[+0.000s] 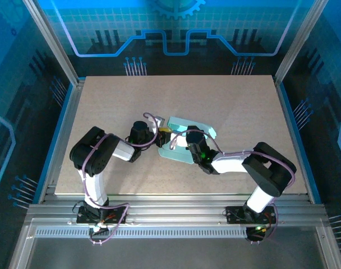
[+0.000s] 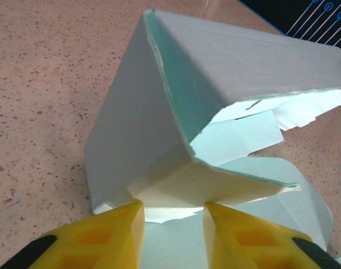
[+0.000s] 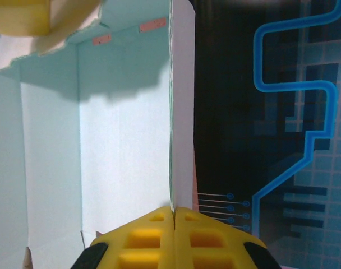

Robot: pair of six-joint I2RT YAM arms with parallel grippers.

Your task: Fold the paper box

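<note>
The paper box (image 1: 173, 152) lies mid-table as pale mint card, partly folded, with flaps standing up. In the left wrist view a raised wall of the paper box (image 2: 159, 112) leans like a tent over the flat base panel. My left gripper (image 2: 172, 204) is open, its yellow fingertips (image 2: 131, 216) apart and touching the lower edge of a folded flap. My right gripper (image 3: 174, 209) is shut on the thin upright edge of a wall of the paper box (image 3: 120, 140). From above, the left gripper (image 1: 164, 137) is at the box's left side and the right gripper is over its middle to right part.
The box rests on a beige speckled table (image 1: 215, 101) with room all around it. Aluminium rails (image 1: 176, 210) run along the near edge by the arm bases. Blue patterned walls (image 1: 176, 33) enclose the back and sides. A yellow finger of the left gripper (image 3: 19, 17) shows in the right wrist view.
</note>
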